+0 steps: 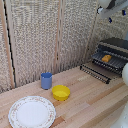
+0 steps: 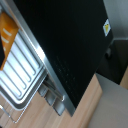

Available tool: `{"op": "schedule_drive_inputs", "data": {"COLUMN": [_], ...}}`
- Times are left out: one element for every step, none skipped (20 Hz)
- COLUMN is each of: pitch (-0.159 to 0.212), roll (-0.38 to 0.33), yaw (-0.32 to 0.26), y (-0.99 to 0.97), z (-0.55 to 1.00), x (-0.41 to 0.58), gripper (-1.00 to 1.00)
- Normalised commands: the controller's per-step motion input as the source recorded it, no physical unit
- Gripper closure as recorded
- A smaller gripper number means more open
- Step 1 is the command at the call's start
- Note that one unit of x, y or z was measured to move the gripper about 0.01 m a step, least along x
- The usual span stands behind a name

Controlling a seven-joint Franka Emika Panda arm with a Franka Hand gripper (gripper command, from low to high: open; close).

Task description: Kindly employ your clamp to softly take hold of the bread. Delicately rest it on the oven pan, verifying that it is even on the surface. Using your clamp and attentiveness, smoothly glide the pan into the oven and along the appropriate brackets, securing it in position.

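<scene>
The bench (image 1: 95, 97) fills the lower frame. At right sits the oven (image 1: 116, 50), door down, with the oven pan (image 1: 114, 61) partly out of it and the bread (image 1: 106, 58) lying on its bars. The pan looks stiff and light, best gripped at its front edge. The gripper (image 1: 111, 6) hangs upper right; its fingers are open.

open oven (image 1: 113, 55) door (image 1: 95, 72) across tabletop (image 1: 85, 95)

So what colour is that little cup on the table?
The cup is blue, clearest in the exterior view.
</scene>
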Motion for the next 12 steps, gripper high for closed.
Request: {"op": "schedule_drive_inputs", "data": {"pitch": [0.159,0.150,0.148,0.147,0.152,0.153,0.150,0.144,0.141,0.140,0.140,0.147], "roll": [-0.370,-0.362,-0.357,-0.348,-0.331,-0.324,-0.312,-0.304,-0.294,-0.285,-0.274,-0.272], "yaw": [0.114,0.119,0.114,0.102,0.086,0.079,0.074,0.066,0.061,0.060,0.057,0.056], "y": [0.16,0.19,0.23,0.30,0.39,0.43,0.47,0.51,0.55,0.58,0.60,0.60], "z": [-0.22,-0.25,-0.26,-0.28,-0.28,-0.29,-0.31,-0.35,-0.38,-0.40,-0.43,-0.44], "x": [0.000,0.000,0.003,0.020,0.031,0.040,0.051,0.080,0.097,0.103,0.111,0.097], "gripper": [-1.00,-1.00,-1.00,-1.00,-1.00,-1.00,-1.00,-1.00,-1.00,-1.00,-1.00,-1.00]}}
